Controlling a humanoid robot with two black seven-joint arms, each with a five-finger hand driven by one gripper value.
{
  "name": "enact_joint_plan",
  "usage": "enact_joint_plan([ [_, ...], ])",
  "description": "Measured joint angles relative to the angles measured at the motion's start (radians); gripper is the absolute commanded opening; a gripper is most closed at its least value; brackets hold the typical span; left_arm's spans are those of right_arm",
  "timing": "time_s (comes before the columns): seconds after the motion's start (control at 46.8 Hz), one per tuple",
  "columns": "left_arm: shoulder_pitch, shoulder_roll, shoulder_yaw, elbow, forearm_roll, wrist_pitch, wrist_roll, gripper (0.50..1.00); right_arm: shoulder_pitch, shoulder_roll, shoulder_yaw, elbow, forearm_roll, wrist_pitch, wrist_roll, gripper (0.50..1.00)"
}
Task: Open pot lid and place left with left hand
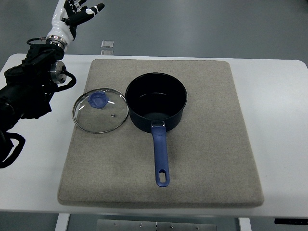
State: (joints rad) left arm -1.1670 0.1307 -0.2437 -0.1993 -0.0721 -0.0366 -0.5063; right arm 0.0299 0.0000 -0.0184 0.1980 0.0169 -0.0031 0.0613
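Observation:
A dark blue saucepan (156, 101) stands uncovered on the grey mat (211, 144), its blue handle (160, 156) pointing toward the near edge. Its glass lid (100, 110) with a blue knob (98, 100) lies flat on the mat just left of the pot, rim close to the pot's side. My left hand (79, 13) is raised at the top left, beyond the table's far edge, fingers spread and holding nothing. Its black arm (29, 86) comes in along the left edge. The right arm is out of view.
The white table (274, 96) carries the mat. A small clear object (108, 44) lies on the floor beyond the table's far edge. Loose black cables hang by my left arm at the lower left.

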Motion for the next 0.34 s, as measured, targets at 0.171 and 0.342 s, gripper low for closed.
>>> enact_joint_plan([
  [0.171,-0.001,0.000,0.000,0.000,0.000,0.001,0.000,0.945,0.000,0.000,0.000,0.000,0.000,0.000,0.000,0.917],
  [0.342,0.000,0.000,0.000,0.000,-0.001,0.006,-0.001,0.945,0.000,0.000,0.000,0.000,0.000,0.000,0.000,0.917],
])
